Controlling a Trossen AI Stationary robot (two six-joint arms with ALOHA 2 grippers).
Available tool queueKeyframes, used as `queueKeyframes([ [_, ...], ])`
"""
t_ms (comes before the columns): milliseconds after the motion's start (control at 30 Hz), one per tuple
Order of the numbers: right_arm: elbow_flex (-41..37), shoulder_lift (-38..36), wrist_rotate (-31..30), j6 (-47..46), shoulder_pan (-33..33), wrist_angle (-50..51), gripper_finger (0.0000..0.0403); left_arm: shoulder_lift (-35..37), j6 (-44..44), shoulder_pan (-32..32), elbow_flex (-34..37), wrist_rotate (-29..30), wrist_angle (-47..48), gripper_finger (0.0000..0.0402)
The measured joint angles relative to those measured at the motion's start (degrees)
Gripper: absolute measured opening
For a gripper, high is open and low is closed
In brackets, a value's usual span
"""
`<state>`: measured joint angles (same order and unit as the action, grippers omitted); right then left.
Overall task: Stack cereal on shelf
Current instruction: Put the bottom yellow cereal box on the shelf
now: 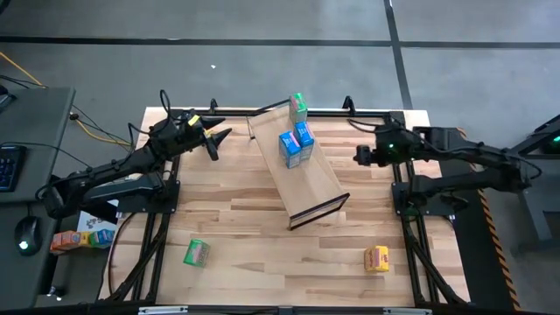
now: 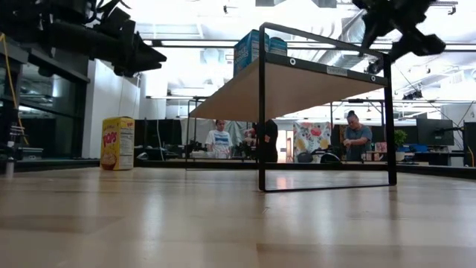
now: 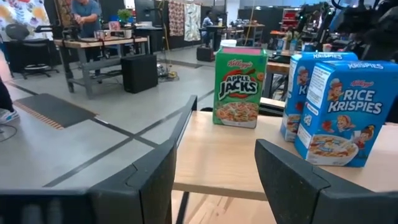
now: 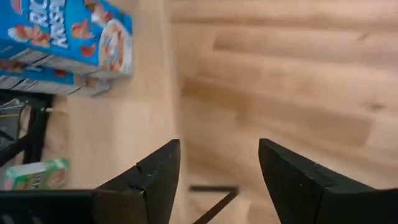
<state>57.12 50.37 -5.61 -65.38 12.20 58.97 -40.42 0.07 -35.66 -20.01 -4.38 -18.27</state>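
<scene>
The shelf [image 1: 302, 171] is a long light-wood board lying slantwise mid-table, with a thin dark frame [image 2: 327, 126] at its near end. Three boxes stand upright on it: a green one [image 1: 298, 107] at the far end, also in the left wrist view [image 3: 239, 87], and two blue ones [image 1: 295, 143] [image 3: 339, 112] side by side. Another green box [image 1: 196, 252] and a yellow box [image 1: 377, 259] [image 2: 117, 143] lie on the tabletop near the front. My left gripper [image 1: 219, 140] [image 3: 214, 180] hovers open left of the shelf. My right gripper [image 1: 359, 156] [image 4: 217, 180] hovers open to its right.
The butcher-block tabletop [image 1: 245, 210] has a dark frame along its left and right sides where the arm bases stand. Small coloured things [image 1: 79, 238] sit off the table at the left. People and workbenches show in the room behind.
</scene>
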Motion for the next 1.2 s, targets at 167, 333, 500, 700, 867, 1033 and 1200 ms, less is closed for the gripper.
queueKeyframes([
  [167, 5.6, 7.2, 0.1, -10.2, -8.6, 3.8, 0.0211, 0.0, 0.3, 0.1, 0.0, -0.1, -0.2, 0.0208],
  [333, 12.3, 16.3, -0.7, -22.9, -17.8, 16.1, 0.0211, 0.0, 1.2, 0.1, 0.0, -0.1, -0.2, 0.0208],
  [500, 17.6, 24.6, 2.8, -33.5, -26.0, 24.6, 0.0211, 0.0, 2.7, 0.0, 0.0, -0.2, -1.5, 0.0208],
  [700, 22.6, 31.7, 12.5, -43.3, -35.9, 27.7, 0.0211, 0.0, 3.6, 0.0, 0.0, -0.2, -1.4, 0.0208],
  [867, 23.2, 35.0, 20.7, -53.1, -44.7, 27.2, 0.0211, 0.0, 3.5, 0.0, 0.0, -0.2, -1.4, 0.0208],
  [1033, 23.1, 35.7, 17.4, -65.8, -53.1, 21.5, 0.0211, 0.0, 3.2, 0.0, 0.0, -0.2, -1.4, 0.0208],
  [1200, 23.1, 36.8, 13.5, -71.6, -57.7, 20.6, 0.0211, 0.0, 3.2, 0.0, 0.0, -0.2, -2.0, 0.0208],
])
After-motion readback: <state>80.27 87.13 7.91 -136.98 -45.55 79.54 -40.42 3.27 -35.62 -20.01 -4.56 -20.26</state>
